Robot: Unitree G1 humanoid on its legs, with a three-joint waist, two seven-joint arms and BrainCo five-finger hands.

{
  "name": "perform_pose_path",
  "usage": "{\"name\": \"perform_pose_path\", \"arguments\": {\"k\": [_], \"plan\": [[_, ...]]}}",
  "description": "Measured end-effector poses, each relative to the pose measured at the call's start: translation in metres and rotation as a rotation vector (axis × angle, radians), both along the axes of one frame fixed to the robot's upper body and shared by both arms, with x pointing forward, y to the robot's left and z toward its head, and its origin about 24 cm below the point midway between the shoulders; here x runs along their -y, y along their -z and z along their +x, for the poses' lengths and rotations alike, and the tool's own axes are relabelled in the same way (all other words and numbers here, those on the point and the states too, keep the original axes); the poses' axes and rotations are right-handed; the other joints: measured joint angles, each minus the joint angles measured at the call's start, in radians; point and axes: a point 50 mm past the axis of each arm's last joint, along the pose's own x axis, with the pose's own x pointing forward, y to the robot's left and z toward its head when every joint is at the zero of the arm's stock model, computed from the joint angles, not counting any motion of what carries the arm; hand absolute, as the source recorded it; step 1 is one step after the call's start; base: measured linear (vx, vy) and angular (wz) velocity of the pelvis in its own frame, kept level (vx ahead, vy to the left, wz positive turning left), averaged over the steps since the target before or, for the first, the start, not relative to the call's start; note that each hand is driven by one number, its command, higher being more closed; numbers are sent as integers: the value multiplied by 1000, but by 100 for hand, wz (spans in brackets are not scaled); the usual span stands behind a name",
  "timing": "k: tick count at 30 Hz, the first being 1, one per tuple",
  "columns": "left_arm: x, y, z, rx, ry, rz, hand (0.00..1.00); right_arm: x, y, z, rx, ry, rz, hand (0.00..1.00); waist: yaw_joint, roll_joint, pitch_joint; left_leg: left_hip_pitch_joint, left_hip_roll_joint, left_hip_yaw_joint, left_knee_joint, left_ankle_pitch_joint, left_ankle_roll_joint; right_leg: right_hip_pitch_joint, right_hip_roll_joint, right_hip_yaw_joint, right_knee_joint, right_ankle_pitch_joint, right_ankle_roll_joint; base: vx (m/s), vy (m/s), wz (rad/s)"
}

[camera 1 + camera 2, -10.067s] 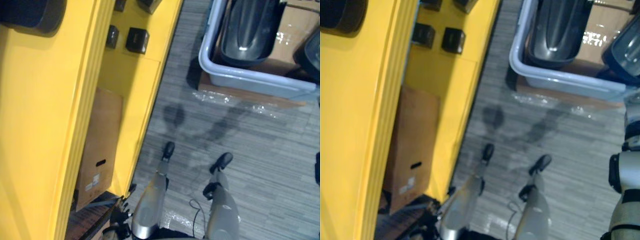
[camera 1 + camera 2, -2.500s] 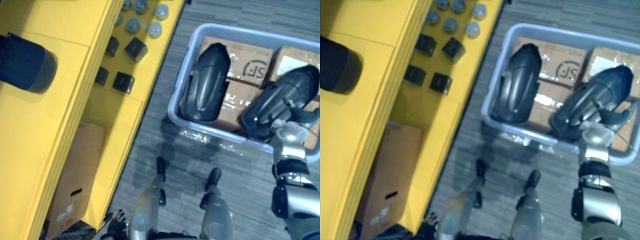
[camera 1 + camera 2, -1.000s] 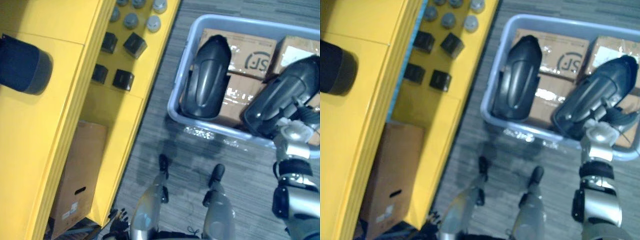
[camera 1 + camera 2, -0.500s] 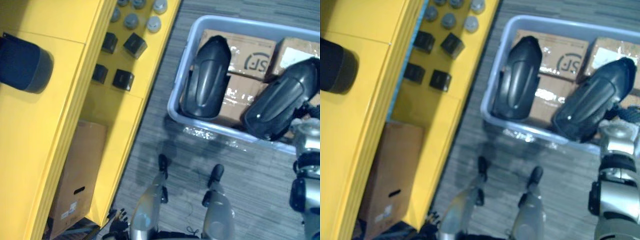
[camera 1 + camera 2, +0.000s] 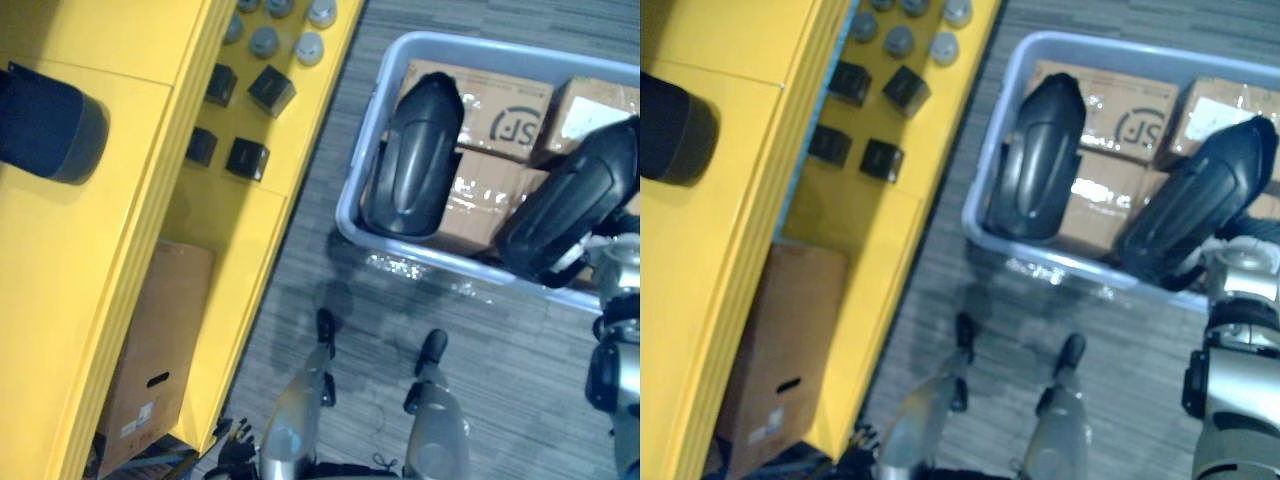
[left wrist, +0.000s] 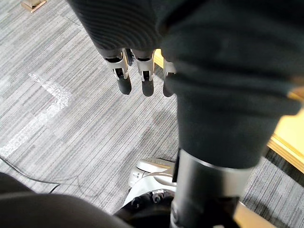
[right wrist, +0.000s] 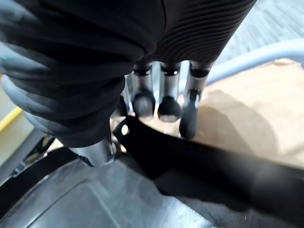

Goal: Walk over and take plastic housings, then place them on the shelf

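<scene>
Right hand (image 7: 169, 97) reaches down into the grey bin (image 5: 372, 130), at the low end of the right housing (image 5: 575, 205). In the right wrist view its fingers (image 7: 142, 102) bend down behind that housing's dark rim with their tips against it. What looks like the thumb sits on the glossy outer side, so the hand pinches the rim. The right housing leans tilted across the cardboard boxes (image 5: 490, 190) in the bin. The left housing (image 5: 412, 155) lies beside it, apart from the hand. Left hand (image 6: 122, 76) hangs low by the yellow shelf (image 5: 130, 300), its fingers loose and straight over the carpet, holding nothing. A dark rounded part (image 5: 45, 125) rests on the shelf's top level.
</scene>
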Motion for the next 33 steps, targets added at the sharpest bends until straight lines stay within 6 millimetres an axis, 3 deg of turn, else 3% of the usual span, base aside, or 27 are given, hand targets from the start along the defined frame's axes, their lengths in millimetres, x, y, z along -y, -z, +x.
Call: {"name": "perform_pose_path", "arguments": {"k": [19,24,29,33], "plan": [[0,-19,14,85,80,163,0,-27,-14,12,133,-29,-254,100,0,-5,-2,31,4,10,0,3,3,21,1,12,11,2,-1,-4,-1,-2],[-8,-32,17,81,241,270,0,-36,4,7,117,-35,-289,100,-1,-22,-10,35,7,12,0,5,3,23,3,15,12,-7,-9,-32,-4,-2],[-17,-44,21,70,388,371,0,-45,37,-2,56,-54,-267,100,-3,-51,-24,60,6,12,0,5,4,55,2,13,4,-2,-2,6,-4,1],[-23,-54,27,77,503,434,0,-49,38,-3,64,-51,-293,100,-4,-56,-29,63,6,12,0,5,4,59,3,13,-1,-5,-2,0,0,0]]}}
